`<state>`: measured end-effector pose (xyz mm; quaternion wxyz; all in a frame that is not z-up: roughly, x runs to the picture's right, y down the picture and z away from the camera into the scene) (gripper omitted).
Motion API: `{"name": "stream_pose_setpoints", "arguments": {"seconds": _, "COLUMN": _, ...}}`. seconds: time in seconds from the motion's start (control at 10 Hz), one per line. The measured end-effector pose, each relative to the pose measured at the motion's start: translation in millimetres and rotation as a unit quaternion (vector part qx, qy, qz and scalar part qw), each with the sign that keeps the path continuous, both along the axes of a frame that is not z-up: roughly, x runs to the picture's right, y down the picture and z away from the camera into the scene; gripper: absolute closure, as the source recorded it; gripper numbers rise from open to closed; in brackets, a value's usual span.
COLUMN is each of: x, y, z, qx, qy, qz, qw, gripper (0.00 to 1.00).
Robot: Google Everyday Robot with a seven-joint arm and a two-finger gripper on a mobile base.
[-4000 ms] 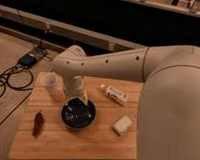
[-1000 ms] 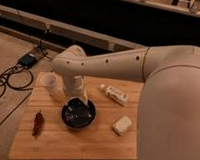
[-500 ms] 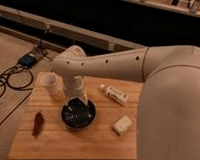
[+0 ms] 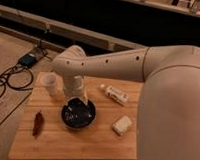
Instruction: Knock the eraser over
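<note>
While high over the dark bowl (image 4: 77,126), contents indistinct, jaws beside white cup (image 4: 49,85), their state indiscernible.

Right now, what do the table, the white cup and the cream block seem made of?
Table: wood, matte, with visible plank lines. White cup: likely paper or plastic, plain and dull. Cream block: perhaps sponge or foam, edges look soft; uncertain. The gripper hangs over the dark round dish.

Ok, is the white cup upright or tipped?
The cup is upright: open rim faces up; the hand hangs beside it over the dark bowl.
</note>
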<state>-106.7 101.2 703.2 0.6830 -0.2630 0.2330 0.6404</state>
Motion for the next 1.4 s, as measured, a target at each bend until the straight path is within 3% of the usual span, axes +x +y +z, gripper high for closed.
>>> {"name": "stream_pose_setpoints", "arguments": {"seconds": 0.2, "x": 2.9, "y": -1.9, "z": 3.6, "qx": -0.001, "qy": 0.000, "qz": 0.002, "qw": 1.0000, "gripper": 0.35}}
{"name": "stream_pose_setpoints", "arguments": {"seconds": 0.3, "x": 17.3, "y": -6.7, "z": 14.9, "qx": -0.002, "qy": 0.008, "qz": 0.002, "qw": 1.0000, "gripper": 0.35}}
{"name": "stream_pose_setpoints", "arguments": {"seconds": 1.0, "x": 102.2, "y": -40.8, "z": 117.3, "qx": -0.028, "qy": 0.038, "qz": 0.015, "qw": 0.9988, "gripper": 0.35}}
{"name": "stream_pose_setpoints", "arguments": {"seconds": 1.4, "x": 107.8, "y": -66.2, "z": 159.2, "qx": -0.021, "qy": 0.029, "qz": 0.018, "qw": 0.9992, "gripper": 0.35}}
